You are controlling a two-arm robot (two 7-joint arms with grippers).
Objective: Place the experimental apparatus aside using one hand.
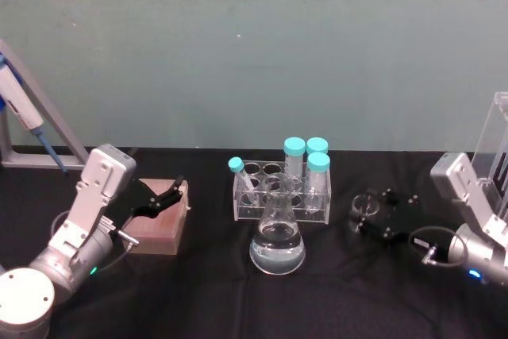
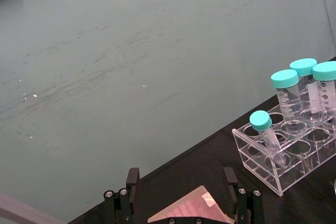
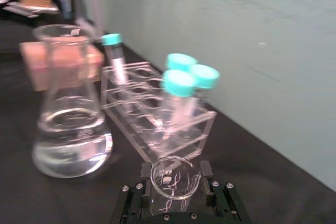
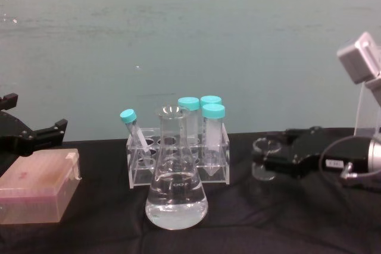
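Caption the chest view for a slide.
Right gripper holds the beaker right of the tube rack and flask; left gripper open above the pink box.

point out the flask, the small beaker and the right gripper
flask [image 1: 277, 248], head view, on its liquid-filled belly
small beaker [image 3: 176, 184], right wrist view, on its glass wall
right gripper [image 4: 262, 160], chest view, midway between its fingertips

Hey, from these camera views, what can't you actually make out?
Acrylic stand: head view, cut off by the right edge, lower part behind the right arm; contents unclear.
Small beaker: right wrist view, base hidden by the right gripper; any liquid inside unclear.
Pink box: left wrist view, cut by the bottom edge, below the left gripper.
Pipette: head view, top beyond the left edge.
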